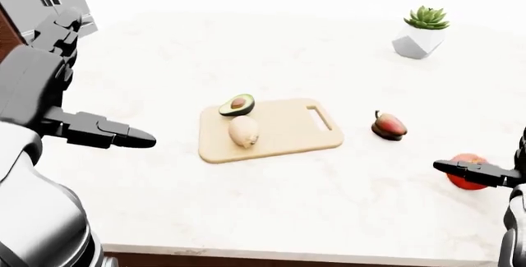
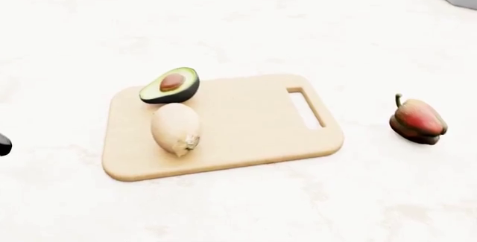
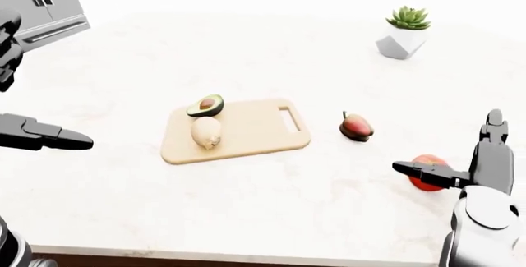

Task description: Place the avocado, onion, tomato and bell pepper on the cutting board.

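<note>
White marble counter [image 1: 164, 205]: avocado [image 2: 170, 85] and onion [image 2: 176, 127] sit at the cutting board's [image 2: 246, 130] left end. Bell pepper [image 2: 418, 120] and tomato [image 3: 427, 172] remain off it (halfway). Right hand [image 3: 485, 156] over the tomato; left hand [image 1: 90, 128] open, empty.

Two of four items on the board; pepper and tomato off it.

Head view: tan cutting board [image 2: 246, 130], handle slot at 3 o'clock. Avocado [image 2: 170, 85] half, pit up, at the board's 10 o'clock edge; pale onion [image 2: 176, 127] on its side just below it. Red bell pepper [image 2: 418, 120] off the board at 3 o'clock. Right-eye view: tomato [image 3: 427, 172] at 4 o'clock, well apart.
</note>
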Robot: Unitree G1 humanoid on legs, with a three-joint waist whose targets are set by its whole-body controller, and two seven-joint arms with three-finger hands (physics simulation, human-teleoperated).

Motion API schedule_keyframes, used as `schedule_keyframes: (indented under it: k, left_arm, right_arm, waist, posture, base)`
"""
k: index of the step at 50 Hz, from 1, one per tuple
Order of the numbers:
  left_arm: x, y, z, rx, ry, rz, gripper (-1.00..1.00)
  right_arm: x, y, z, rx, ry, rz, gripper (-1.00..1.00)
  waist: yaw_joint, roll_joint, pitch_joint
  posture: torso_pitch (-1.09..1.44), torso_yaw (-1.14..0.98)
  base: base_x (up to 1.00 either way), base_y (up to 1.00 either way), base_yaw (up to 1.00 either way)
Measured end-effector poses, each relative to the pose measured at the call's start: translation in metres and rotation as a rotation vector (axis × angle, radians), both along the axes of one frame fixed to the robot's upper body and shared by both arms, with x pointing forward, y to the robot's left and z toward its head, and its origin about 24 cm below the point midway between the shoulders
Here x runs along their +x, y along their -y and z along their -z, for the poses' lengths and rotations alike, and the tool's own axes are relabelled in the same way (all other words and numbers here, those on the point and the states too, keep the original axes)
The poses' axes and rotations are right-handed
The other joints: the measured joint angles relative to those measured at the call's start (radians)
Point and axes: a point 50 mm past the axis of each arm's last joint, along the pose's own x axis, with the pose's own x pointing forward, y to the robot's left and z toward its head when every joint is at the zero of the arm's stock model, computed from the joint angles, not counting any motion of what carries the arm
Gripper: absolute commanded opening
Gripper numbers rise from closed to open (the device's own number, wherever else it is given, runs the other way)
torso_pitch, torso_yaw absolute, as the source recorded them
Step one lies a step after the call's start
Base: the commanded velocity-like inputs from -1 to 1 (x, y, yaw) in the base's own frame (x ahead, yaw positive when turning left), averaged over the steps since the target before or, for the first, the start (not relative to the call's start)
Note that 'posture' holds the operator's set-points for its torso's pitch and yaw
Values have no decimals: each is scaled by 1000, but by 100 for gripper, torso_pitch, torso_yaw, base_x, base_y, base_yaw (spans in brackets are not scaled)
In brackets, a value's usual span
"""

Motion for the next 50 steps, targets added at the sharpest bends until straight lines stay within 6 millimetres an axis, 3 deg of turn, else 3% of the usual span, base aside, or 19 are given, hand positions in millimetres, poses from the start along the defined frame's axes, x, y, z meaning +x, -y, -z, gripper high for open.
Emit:
schedule_keyframes:
  k: [24, 32, 41, 43, 44, 46, 47, 50]
  left_arm:
    - [3, 2, 3, -1, -9, 4, 100]
    - [2, 1, 4, 2, -9, 0, 100]
    - [2, 1, 3, 4, -8, 4, 100]
    - [3, 2, 2, 3, -9, 3, 100]
    - [4, 2, 2, 3, -8, 3, 100]
    - [5, 2, 2, 4, -9, 4, 100]
    - [5, 2, 1, 4, -9, 7, 100]
    - [5, 3, 0, 6, -6, 11, 100]
  right_arm:
    - [-15, -6, 13, 7, -9, -17, 100]
    - [-16, -5, 26, 39, -51, -5, 100]
    - [-16, -9, 28, 19, -28, -22, 100]
    - [-15, -9, 29, 22, -28, -28, 55]
    - [-15, -10, 29, 26, -31, -35, 44]
    - [-14, -11, 30, 35, -37, -49, -7]
    - [-14, -12, 30, 39, -41, -53, -13]
    - [-13, -11, 28, 29, -42, -47, -62]
  waist:
    - [3, -9, -7]
    - [2, -1, -4]
    - [1, 0, -12]
    - [0, -1, -13]
    - [-1, -2, -14]
    - [-3, -2, -13]
    - [-3, -1, -13]
    - [-2, 2, -10]
  posture:
    - [-21, 0]
    - [-21, 0]
    - [-21, 0]
    - [-21, 0]
    - [-21, 0]
    - [-21, 0]
    - [-21, 0]
    - [-21, 0]
  base:
    - [0, 0, 0]
    - [0, 0, 0]
    - [0, 0, 0]
    - [0, 0, 0]
    - [0, 0, 0]
    - [0, 0, 0]
    - [0, 0, 0]
    - [0, 0, 0]
